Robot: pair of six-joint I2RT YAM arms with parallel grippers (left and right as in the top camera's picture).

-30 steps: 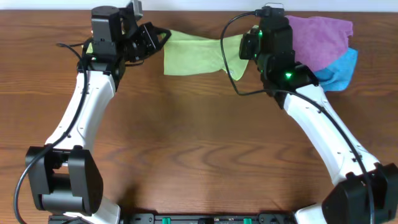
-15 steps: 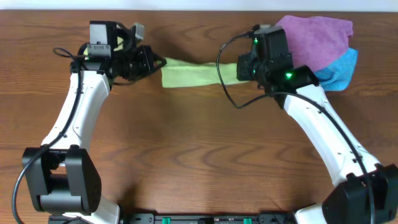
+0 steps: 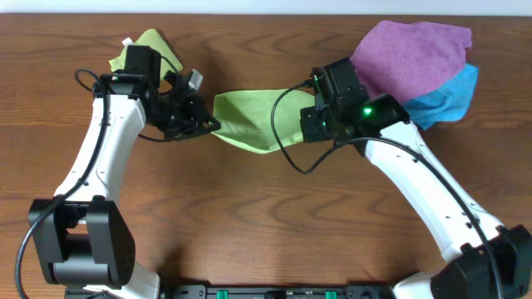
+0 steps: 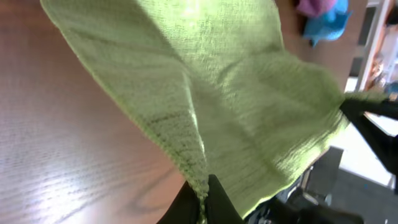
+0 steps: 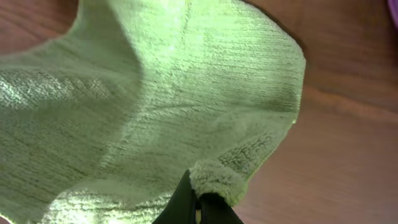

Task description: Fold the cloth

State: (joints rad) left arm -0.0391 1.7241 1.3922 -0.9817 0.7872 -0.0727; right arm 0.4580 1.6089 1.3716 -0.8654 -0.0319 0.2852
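The cloth [image 3: 249,120], lime-green microfibre, hangs stretched between my two grippers above the wooden table, sagging in the middle. My left gripper [image 3: 211,126] is shut on its left corner, and my right gripper [image 3: 304,123] is shut on its right corner. In the left wrist view the cloth [image 4: 242,106] fans out from the pinched edge at my left gripper [image 4: 202,202]. In the right wrist view a bunched corner of the cloth [image 5: 155,99] sits between the fingers of my right gripper [image 5: 198,208].
A small folded lime-green cloth [image 3: 151,46] lies at the back left behind the left arm. A purple cloth [image 3: 411,50] rests on a blue cloth [image 3: 449,95] at the back right, close behind the right arm. Bare wooden table [image 3: 266,216] stretches toward the front.
Both grippers have carried the cloth from the back edge toward the table's middle. The cloth now sags between them, and the small folded green cloth has come into view.
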